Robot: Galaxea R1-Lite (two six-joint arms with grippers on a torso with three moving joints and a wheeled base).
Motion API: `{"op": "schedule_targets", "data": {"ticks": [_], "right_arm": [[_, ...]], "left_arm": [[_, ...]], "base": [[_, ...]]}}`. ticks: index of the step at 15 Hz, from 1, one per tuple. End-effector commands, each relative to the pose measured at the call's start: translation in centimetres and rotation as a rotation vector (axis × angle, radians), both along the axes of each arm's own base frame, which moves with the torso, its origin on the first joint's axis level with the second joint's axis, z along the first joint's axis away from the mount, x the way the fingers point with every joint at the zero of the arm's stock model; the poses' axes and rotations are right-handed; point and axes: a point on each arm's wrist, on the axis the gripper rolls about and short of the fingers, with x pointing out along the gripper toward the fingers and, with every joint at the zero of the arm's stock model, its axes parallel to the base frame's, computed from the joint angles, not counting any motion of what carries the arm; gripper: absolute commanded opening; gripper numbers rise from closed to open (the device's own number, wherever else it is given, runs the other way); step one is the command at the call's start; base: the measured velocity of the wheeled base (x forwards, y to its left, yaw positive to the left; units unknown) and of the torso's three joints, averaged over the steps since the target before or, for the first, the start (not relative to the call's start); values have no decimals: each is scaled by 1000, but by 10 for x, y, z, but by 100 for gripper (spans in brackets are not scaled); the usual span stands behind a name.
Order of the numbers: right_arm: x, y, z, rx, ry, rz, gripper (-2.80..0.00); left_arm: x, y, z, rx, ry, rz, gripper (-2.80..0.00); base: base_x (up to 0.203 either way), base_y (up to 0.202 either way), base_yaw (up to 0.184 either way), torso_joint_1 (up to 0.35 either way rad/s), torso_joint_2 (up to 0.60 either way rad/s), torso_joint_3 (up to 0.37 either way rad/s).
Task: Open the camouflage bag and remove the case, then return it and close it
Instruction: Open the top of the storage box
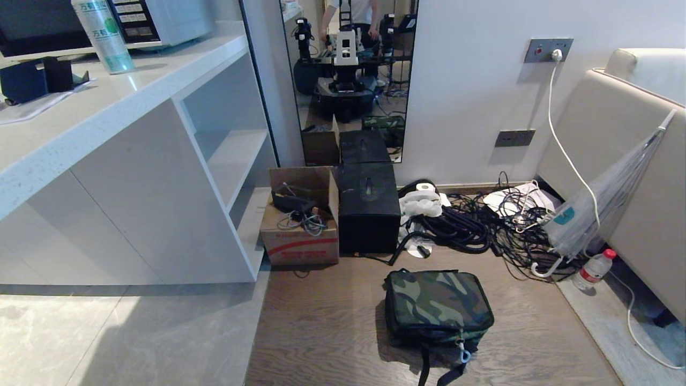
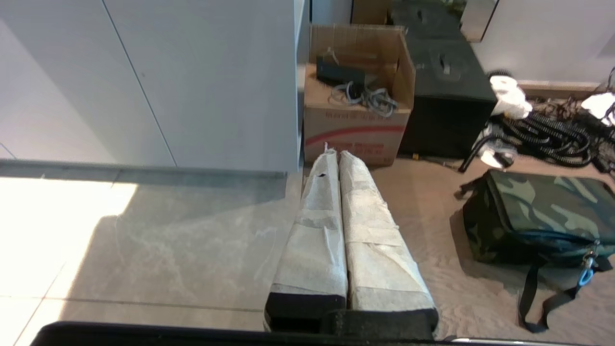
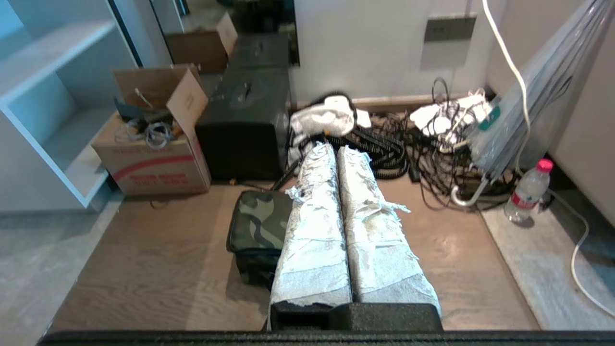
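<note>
Camouflage bag is lying zipped on the wood floor, near side, cable pile beyond it. Left gripper and right gripper are hanging pressed shut, holding nothing (both well above it). Risk: wrapped fingers slipping off the small zipper pull, or dragging the soft bag.

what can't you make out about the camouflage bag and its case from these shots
- Case: not visible in any view; the camouflage bag lies zipped on the floor.
- Bag's right half, right wrist view: covered by the right gripper and its shut fingers.
- Strap ends, head view: cut off by the bottom edge.
</note>
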Motion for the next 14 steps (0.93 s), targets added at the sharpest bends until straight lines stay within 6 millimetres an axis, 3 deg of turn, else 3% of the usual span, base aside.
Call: {"op": "schedule_targets", "data": {"ticks": [1,14], "right_arm": [[3,0,-11,-1,40,0,-280],[3,0,-11,-1,40,0,-280]], "left_arm": [[0,0,0,-1,0,0,-280],[0,0,0,-1,0,0,-280]], "base": [[0,0,0,2,4,-198],[0,0,0,3,3,-199]]}}
